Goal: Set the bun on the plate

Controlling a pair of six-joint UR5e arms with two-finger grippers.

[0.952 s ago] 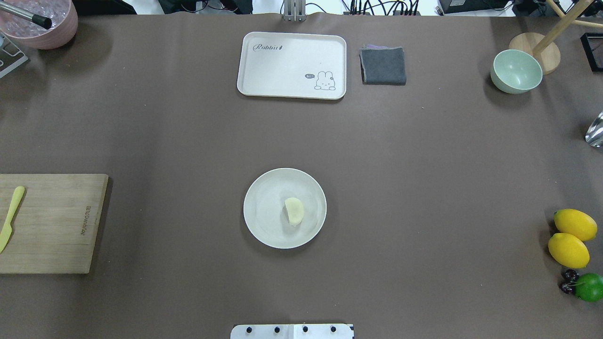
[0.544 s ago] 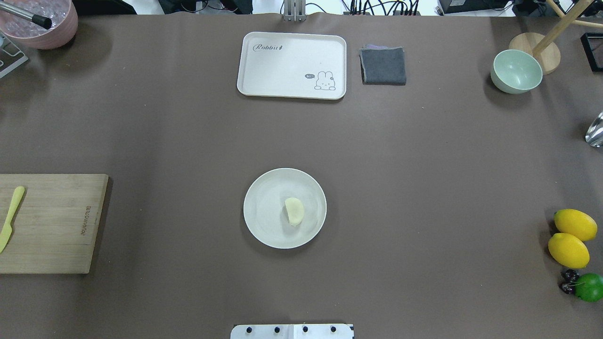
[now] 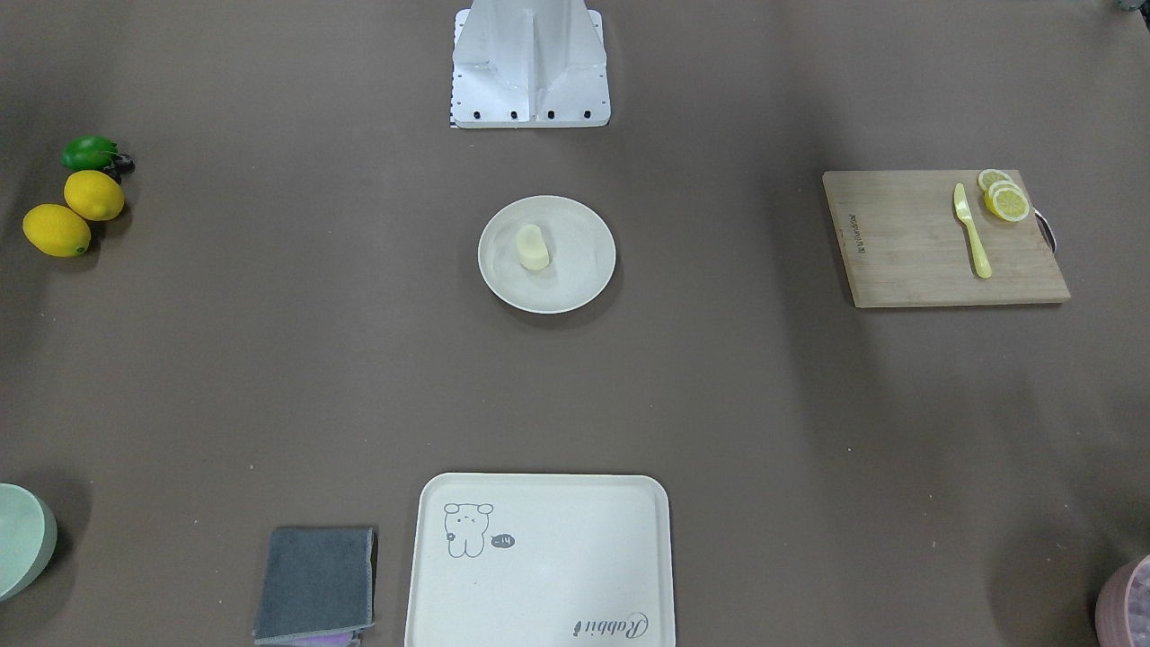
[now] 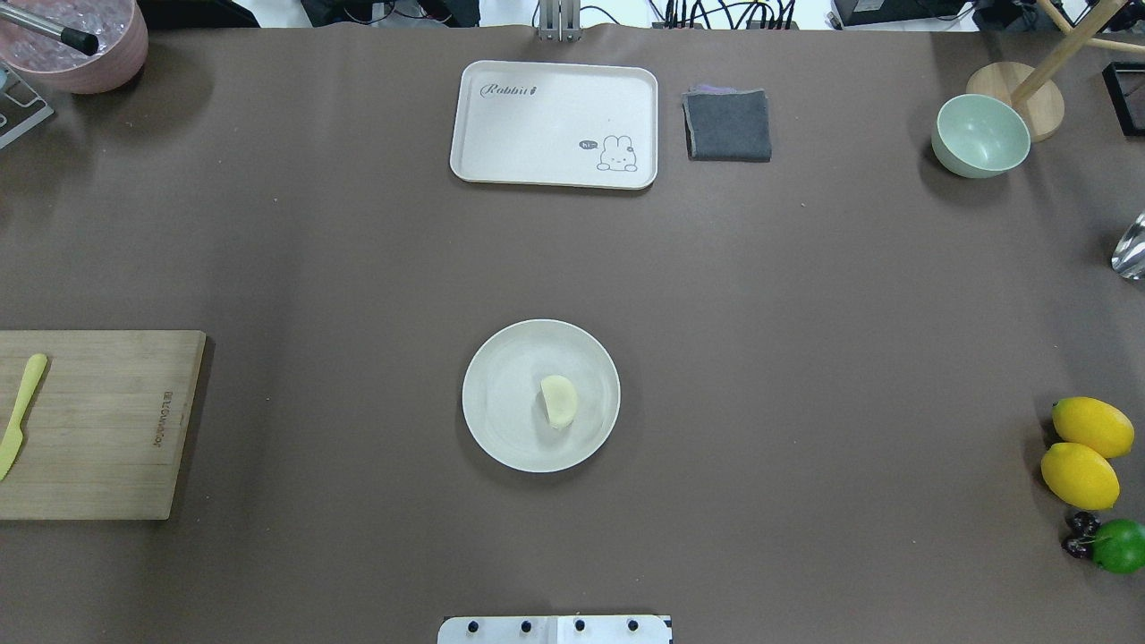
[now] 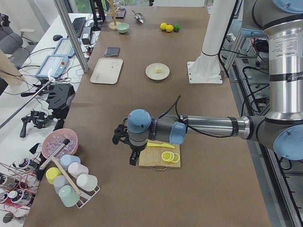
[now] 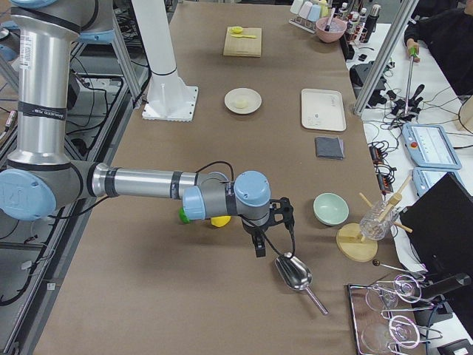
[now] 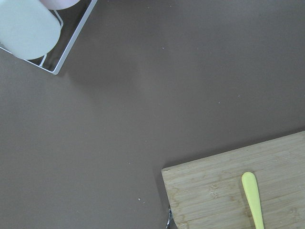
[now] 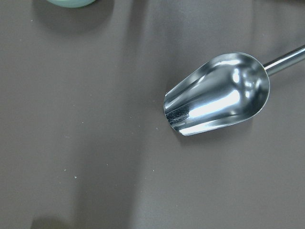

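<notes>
The pale bun [image 4: 558, 401] lies on the round cream plate [image 4: 501, 394] at the table's middle, just right of the plate's centre. The front-facing view shows the same bun [image 3: 532, 247] resting on the plate [image 3: 584, 261]. Neither arm is over it. The left gripper [image 5: 134, 158] hangs over the table at the cutting board's end, seen only in the left side view. The right gripper [image 6: 259, 248] hangs near a metal scoop, seen only in the right side view. I cannot tell whether either one is open or shut.
A rabbit tray [image 4: 555, 123] and a grey cloth [image 4: 727, 125] lie at the far edge, with a green bowl [image 4: 980, 136] far right. Two lemons [image 4: 1086, 452] and a lime [image 4: 1118, 545] sit right. Left are a cutting board [image 4: 98, 425] and yellow knife [image 4: 20, 413]. Scoop [image 8: 217, 94].
</notes>
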